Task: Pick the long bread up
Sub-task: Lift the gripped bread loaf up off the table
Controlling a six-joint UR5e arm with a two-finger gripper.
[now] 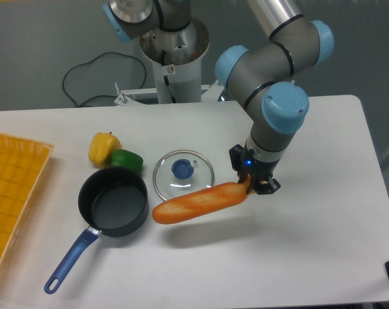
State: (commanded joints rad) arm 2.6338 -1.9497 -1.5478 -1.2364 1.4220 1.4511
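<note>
The long bread (198, 203) is a glossy orange-brown toy baguette, hanging above the table with its left end drooping and a shadow beneath it. My gripper (251, 186) is shut on its right end, pointing down from the blue-capped wrist. The bread's left half overlaps the lower edge of the glass lid in this view.
A glass lid (183, 176) with a blue knob lies left of the gripper. A dark pan (113, 202) with a blue handle sits further left, with a yellow pepper (103, 147) and a green pepper (126, 160) behind it. An orange basket (14, 193) stands at the left edge.
</note>
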